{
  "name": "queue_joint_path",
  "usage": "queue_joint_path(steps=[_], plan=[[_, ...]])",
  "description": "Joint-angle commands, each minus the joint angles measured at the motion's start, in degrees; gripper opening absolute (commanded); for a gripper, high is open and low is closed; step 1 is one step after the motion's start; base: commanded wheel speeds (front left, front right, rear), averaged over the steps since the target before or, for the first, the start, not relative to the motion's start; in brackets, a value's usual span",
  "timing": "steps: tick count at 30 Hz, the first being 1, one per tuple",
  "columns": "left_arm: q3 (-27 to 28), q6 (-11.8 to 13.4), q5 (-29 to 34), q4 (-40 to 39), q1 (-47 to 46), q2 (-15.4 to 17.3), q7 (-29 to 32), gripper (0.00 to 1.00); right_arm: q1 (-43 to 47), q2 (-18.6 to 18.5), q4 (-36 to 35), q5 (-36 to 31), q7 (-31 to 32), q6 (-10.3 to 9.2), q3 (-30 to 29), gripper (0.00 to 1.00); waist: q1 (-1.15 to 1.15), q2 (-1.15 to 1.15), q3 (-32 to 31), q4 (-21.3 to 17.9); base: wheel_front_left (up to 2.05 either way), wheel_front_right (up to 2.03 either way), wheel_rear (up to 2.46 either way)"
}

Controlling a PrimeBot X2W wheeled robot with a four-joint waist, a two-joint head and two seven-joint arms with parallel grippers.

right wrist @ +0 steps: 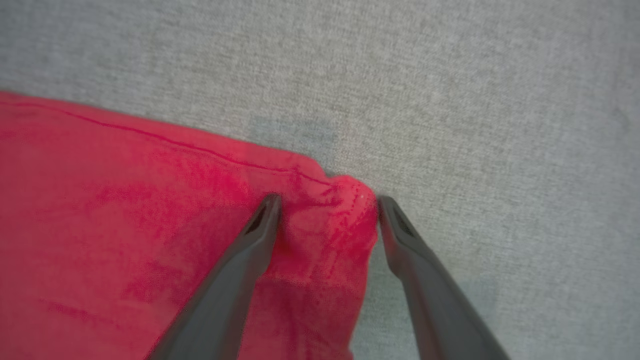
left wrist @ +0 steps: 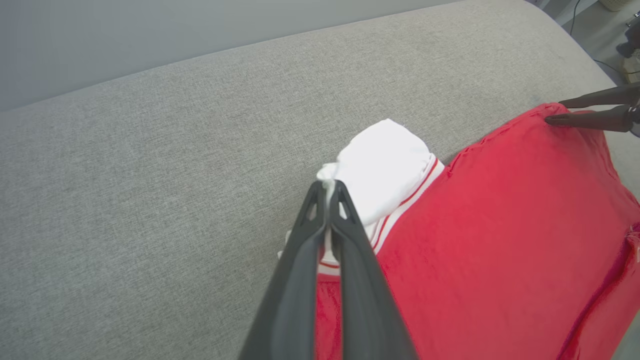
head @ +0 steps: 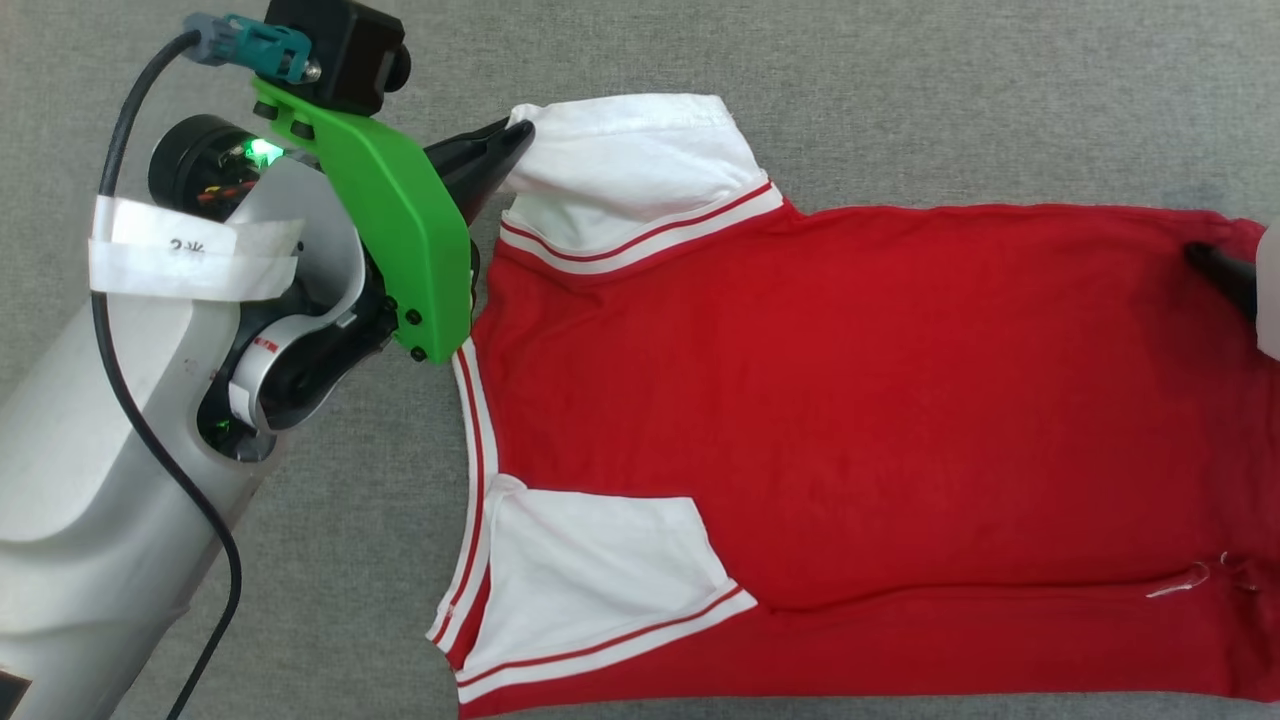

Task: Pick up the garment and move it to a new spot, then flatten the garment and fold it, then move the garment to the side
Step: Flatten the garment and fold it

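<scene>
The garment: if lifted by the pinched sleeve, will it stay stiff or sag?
Probably sags: the garment bunches softly where the left gripper pinches its white sleeve. Likely light, lying thin and flat. The rest may drag.

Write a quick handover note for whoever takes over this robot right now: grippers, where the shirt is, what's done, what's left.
Left gripper: shut on the edge of the far white sleeve.
Right gripper: open, fingers either side of the far hem corner, not closed on it.
Shirt: spread flat on the grey cushion; near sleeve folded in over the body.
Done, by the look of it: flattened, near side folded.
Left: fold the far side, finish folding, move it aside.
</scene>
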Motion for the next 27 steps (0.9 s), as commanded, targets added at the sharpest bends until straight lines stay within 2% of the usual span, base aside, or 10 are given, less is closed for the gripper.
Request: queue_joint_path(steps=[1,5,6,7,8,12,27], plan=[[0.08,0.19,0.54,-0.16,1.06,0.03,-0.58,0.00,-0.32,0.11,0.87,0.03,0.02,-0.04,1.16,1.00,0.00,0.00,0.80,0.86,0.00,0.00,0.00],[0.09,-0.10,0.42,0.40,1.33,-0.07,-1.25,0.00,0.24,-0.30,2.11,0.75,0.13,-0.04,3.50,1.00,0.00,0.00,1.21,1.28,0.00,0.00,0.00],[0.15,-0.17,0.43,0.62,1.34,-0.03,-1.43,0.00,0.38,-0.42,2.33,0.99,0.14,-0.04,3.94,0.78,0.00,0.00,1.26,1.36,0.00,0.00,0.00],[0.21,-0.24,0.51,0.95,1.37,0.03,-1.70,0.00,0.56,-0.55,2.58,1.35,0.16,-0.04,4.44,0.36,0.00,0.00,1.26,1.43,0.00,0.00,0.00],[0.23,-0.34,0.56,1.24,1.43,0.06,-1.93,0.00,0.69,-0.65,2.73,1.63,0.09,-0.04,4.74,0.00,0.00,0.00,1.22,1.47,0.00,0.00,0.00],[0.50,-0.64,0.22,2.95,2.08,-0.12,-3.12,0.00,0.78,-0.89,3.33,2.44,-2.45,-0.04,4.97,0.00,0.00,0.00,0.48,1.33,0.00,0.00,0.00],[1.74,-1.28,-1.62,9.21,7.59,-0.63,-8.65,0.00,2.95,-0.16,7.58,3.30,-23.76,-0.04,4.95,0.00,0.00,0.00,-8.63,0.19,0.00,0.00,0.00]])
